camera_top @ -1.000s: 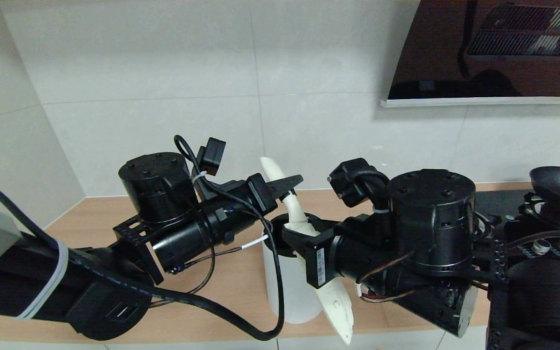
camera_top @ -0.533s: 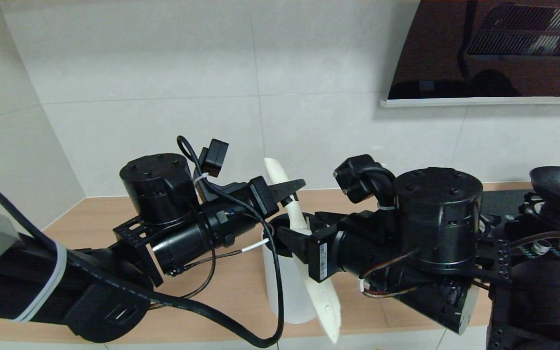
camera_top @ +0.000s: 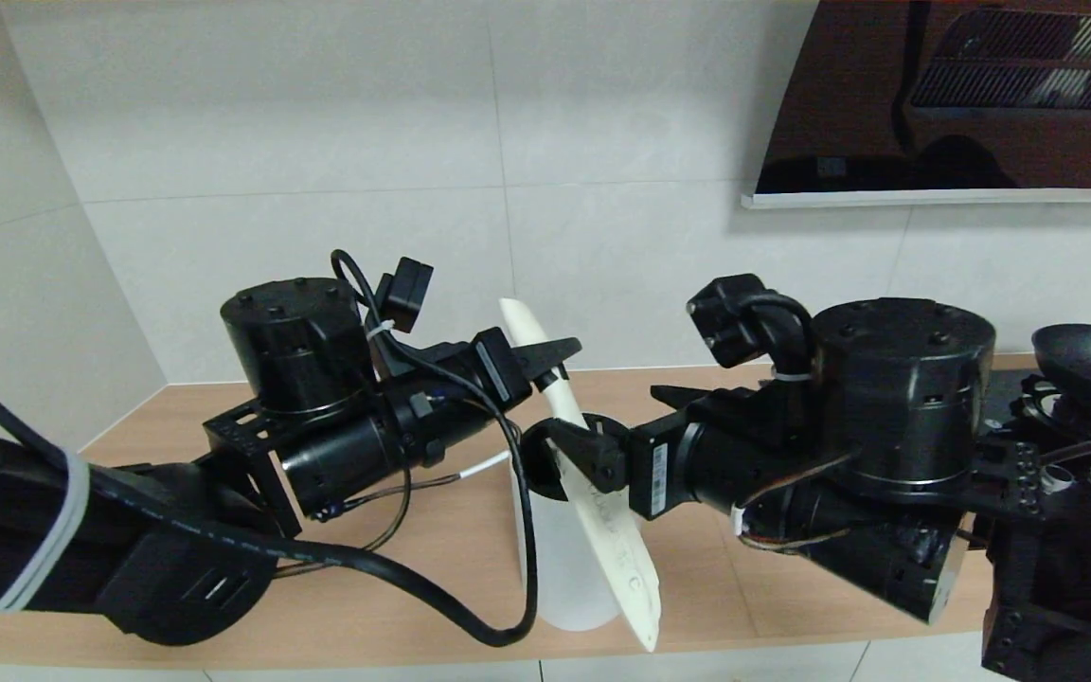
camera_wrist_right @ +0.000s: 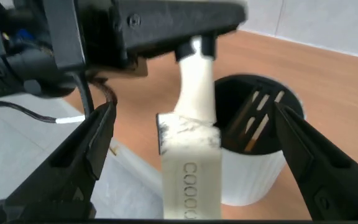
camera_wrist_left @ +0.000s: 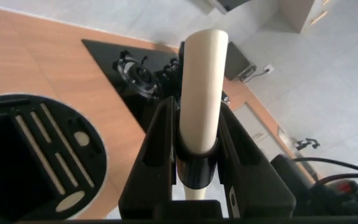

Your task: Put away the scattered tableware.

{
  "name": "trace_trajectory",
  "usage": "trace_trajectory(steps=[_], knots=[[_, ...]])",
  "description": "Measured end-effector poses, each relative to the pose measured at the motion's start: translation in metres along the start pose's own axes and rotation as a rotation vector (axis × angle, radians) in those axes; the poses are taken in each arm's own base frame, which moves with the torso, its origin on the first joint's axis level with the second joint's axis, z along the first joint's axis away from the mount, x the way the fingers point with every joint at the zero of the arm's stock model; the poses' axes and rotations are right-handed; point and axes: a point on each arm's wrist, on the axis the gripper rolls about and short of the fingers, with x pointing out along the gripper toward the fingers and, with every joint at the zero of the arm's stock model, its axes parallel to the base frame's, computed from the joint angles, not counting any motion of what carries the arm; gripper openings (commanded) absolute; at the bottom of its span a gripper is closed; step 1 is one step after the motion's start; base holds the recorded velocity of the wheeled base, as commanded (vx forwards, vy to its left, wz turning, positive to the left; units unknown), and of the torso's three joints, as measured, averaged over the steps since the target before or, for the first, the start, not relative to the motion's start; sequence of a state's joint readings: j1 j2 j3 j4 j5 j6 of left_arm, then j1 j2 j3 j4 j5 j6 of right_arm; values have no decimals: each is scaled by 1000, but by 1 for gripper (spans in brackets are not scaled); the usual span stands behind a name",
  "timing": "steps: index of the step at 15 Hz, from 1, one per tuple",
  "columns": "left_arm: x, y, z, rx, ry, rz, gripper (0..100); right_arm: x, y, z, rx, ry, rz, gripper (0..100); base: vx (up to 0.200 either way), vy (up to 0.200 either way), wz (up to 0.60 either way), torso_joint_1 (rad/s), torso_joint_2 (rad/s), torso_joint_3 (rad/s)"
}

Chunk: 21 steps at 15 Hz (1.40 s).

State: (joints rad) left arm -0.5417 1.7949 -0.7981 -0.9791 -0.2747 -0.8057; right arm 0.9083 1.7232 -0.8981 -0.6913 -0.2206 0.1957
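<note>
A cream knife [camera_top: 614,554] hangs slanted over a white utensil holder [camera_top: 560,578] on the wooden counter. My left gripper [camera_top: 550,365] is shut on the knife's handle near its upper end; in the left wrist view the handle [camera_wrist_left: 201,93] sits clamped between the fingers [camera_wrist_left: 157,146]. My right gripper [camera_top: 593,445] is at the holder's mouth, open, with its fingers [camera_wrist_right: 98,146] spread wide on either side of the knife blade [camera_wrist_right: 191,168] and not touching it. The holder [camera_wrist_right: 260,168] has a black slotted insert [camera_wrist_left: 36,162].
A black hob [camera_top: 972,388] with a dark pan [camera_top: 1090,355] lies to the right on the counter [camera_top: 176,426], and its burner [camera_wrist_left: 138,71] is seen past the left gripper. A dark range hood [camera_top: 962,95] hangs on the tiled wall.
My right arm has pulled back to the right and risen a little, uncovering more of the blade. The left gripper with the knife has shifted slightly left.
</note>
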Motion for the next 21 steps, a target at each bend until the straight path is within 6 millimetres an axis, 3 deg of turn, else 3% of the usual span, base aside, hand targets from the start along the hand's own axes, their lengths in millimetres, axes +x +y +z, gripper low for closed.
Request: trace_trajectory(steps=[5, 8, 10, 12, 18, 21], knots=[[-20, -17, 50, 53, -130, 163, 0, -21, -54, 11, -126, -24, -152, 100, 0, 0, 0, 0, 0, 0], [-24, -37, 78, 153, -230, 264, 0, -27, -74, 19, -122, -44, -222, 100, 0, 0, 0, 0, 0, 0], [-20, -42, 87, 246, -327, 401, 0, -27, -84, 20, -118, -47, -261, 100, 0, 0, 0, 0, 0, 0], [-12, -42, 81, 311, -386, 516, 0, -25, -89, 21, -119, -48, -278, 100, 0, 0, 0, 0, 0, 0], [3, -69, 40, 536, -471, 523, 0, -19, -92, 15, -125, -25, -293, 100, 0, 0, 0, 0, 0, 0], [6, -72, 27, 582, -493, 496, 0, -18, -92, 14, -125, -21, -293, 100, 0, 0, 0, 0, 0, 0]])
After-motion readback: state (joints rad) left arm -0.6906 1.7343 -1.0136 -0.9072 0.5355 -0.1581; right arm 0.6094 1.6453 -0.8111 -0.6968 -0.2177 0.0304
